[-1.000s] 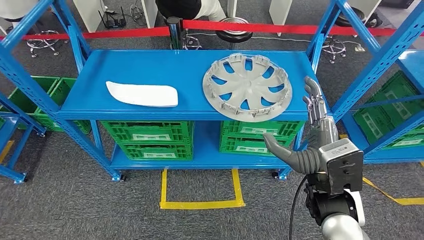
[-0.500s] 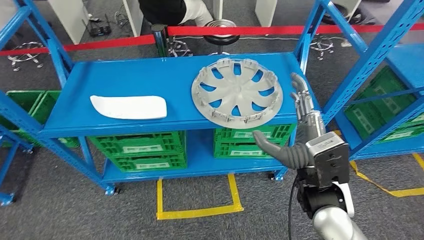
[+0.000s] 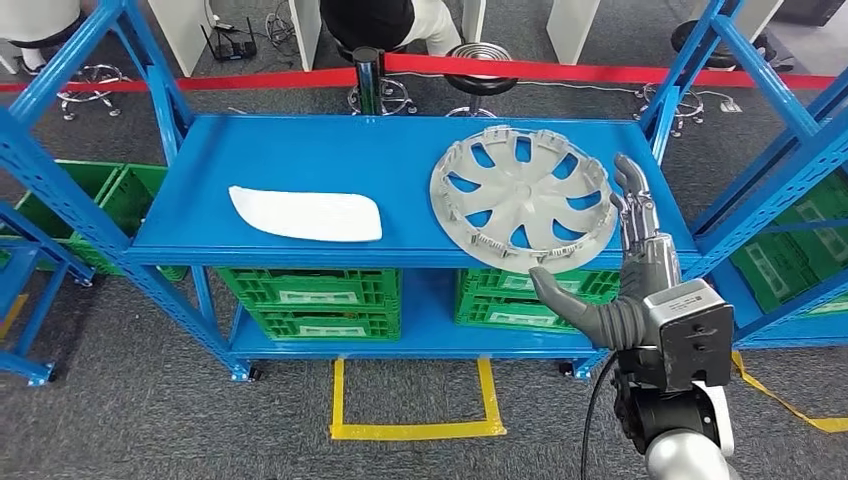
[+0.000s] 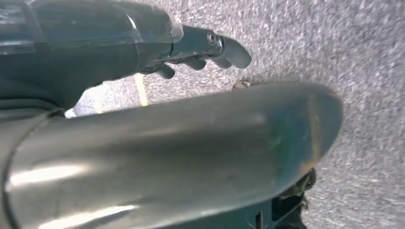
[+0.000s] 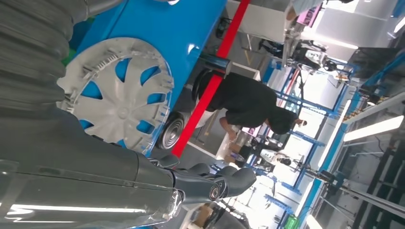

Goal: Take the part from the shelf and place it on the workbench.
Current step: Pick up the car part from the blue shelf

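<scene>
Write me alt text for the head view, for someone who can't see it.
The robot's open right hand is raised beside the right edge of a grey wheel cover lying flat on a blue shelf, not holding it. A flat white part lies to the left on the same shelf, with green crates on the level below.

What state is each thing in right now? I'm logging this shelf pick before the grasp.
Wheel cover: lying flat on the top shelf, near its right end, not held.
White part: lying flat on the top shelf, left of the wheel cover, untouched.
Top shelf: carries both parts.
Green crates: stacked on the lower shelf.
Right hand: raised beside the wheel cover, fingers apart, holding nothing.
Left hand: hanging over the floor, fingers open, holding nothing.
</scene>
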Controlling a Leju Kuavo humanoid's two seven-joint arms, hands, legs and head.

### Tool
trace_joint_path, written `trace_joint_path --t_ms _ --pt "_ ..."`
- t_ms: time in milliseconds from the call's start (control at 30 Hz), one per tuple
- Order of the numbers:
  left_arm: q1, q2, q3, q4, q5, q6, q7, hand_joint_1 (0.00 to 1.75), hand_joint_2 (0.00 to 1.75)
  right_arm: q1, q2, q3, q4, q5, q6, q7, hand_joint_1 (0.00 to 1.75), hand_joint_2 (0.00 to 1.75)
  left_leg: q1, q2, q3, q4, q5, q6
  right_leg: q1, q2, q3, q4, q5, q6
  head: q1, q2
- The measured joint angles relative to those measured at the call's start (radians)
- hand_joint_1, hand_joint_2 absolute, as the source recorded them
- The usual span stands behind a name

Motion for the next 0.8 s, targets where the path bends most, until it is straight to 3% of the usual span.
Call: trace_joint_path --t_ms 33,100,200,267,333,400,467,533,567,667,733,800 --pt "-0.001 -0.002 -0.002 0.0 0.0 0.0 0.0 0.0 0.0 -0.001 -0.001 0.0 0.0 0.0 0.0 0.0 0.0 1.75 0.001 -0.001 0.0 -0.002 -0.002 -0.003 0.005 -0.001 0.012 -0.029 0.004 -0.011 -0.001 0.0" --pt "-0.001 -0.004 -0.008 0.0 0.0 0.0 0.0 0.0 0.0 -0.002 -0.002 -0.002 -0.001 0.0 0.0 0.0 0.0 1.75 0.002 0.0 0.0 -0.008 -0.001 -0.011 0.008 -0.002 0.024 -0.057 -0.002 -0.016 0.003 0.0" --pt "-0.001 -0.004 -0.013 0.0 0.0 0.0 -0.001 0.0 0.0 -0.001 -0.003 -0.003 -0.001 0.0 0.0 0.0 0.0 1.75 0.002 -0.002 -0.011 0.029 -0.027 -0.03 -0.006 -0.007 0.06 -0.107 0.004 -0.006 0.001 0.0" --pt "-0.001 -0.002 -0.014 0.0 0.0 0.0 -0.001 0.0 0.0 -0.002 -0.003 -0.002 -0.001 0.0 0.0 0.0 0.0 1.75 0.011 -0.004 -0.074 0.137 -0.071 -0.045 -0.012 -0.009 0.075 -0.118 0.002 -0.001 -0.011 0.0" --pt "0.0 0.0 -0.017 0.0 0.0 0.0 -0.001 0.0 0.0 0.0 -0.002 -0.001 0.0 0.0 0.0 0.001 0.0 1.75 0.022 -0.003 -0.137 0.219 -0.081 -0.057 -0.018 -0.009 0.081 -0.116 -0.006 0.005 -0.022 0.0" --pt "0.002 0.001 -0.018 0.001 0.0 0.0 -0.001 0.0 0.0 0.0 -0.002 0.0 0.001 0.0 0.0 0.001 0.0 1.75 0.032 0.0 -0.137 0.176 -0.018 -0.069 -0.027 -0.008 0.089 -0.106 -0.021 0.018 -0.032 0.0" --pt "0.001 0.001 -0.019 0.001 0.0 0.0 -0.001 0.0 0.0 0.0 -0.002 0.001 0.001 0.0 0.0 0.001 0.0 1.75 0.038 0.005 -0.097 0.074 0.044 -0.082 -0.034 -0.006 0.094 -0.085 -0.043 0.037 -0.045 0.0" --pt "0.0 0.001 -0.019 0.001 0.0 -0.001 -0.001 0.0 0.0 0.0 -0.003 0.001 0.0 0.0 0.0 0.003 0.0 1.75 0.037 0.008 -0.077 0.032 0.05 -0.072 -0.034 -0.003 0.092 -0.07 -0.058 0.052 -0.053 0.0" --pt "0.001 0.001 -0.019 0.001 0.001 -0.001 -0.001 0.0 0.0 -0.001 -0.003 0.0 0.0 0.0 -0.001 0.004 0.0 1.75 0.035 0.009 -0.077 0.031 0.045 -0.061 -0.033 -0.003 0.093 -0.069 -0.06 0.056 -0.053 0.0" --pt "0.001 0.002 -0.019 0.001 0.002 -0.001 0.0 0.0 0.0 -0.001 -0.003 0.0 -0.001 0.0 -0.003 0.004 0.0 1.75 0.035 0.007 -0.073 0.031 0.04 -0.037 -0.036 -0.003 0.091 -0.057 -0.076 0.064 -0.036 0.0" --pt "0.001 0.002 -0.019 0.001 0.003 -0.001 -0.001 0.0 0.0 -0.002 -0.003 -0.001 -0.001 0.001 -0.003 0.005 0.0 1.75 0.034 0.007 -0.066 0.029 0.035 -0.027 -0.037 -0.003 0.049 0.03 -0.119 0.068 -0.023 0.0" --pt "0.0 0.003 -0.019 0.002 0.003 -0.001 -0.001 0.0 0.0 -0.001 -0.003 -0.001 -0.001 0.001 -0.003 0.005 0.0 1.75 0.028 0.008 -0.059 0.029 0.028 -0.018 -0.036 -0.003 -0.027 0.163 -0.164 0.067 -0.008 0.0"
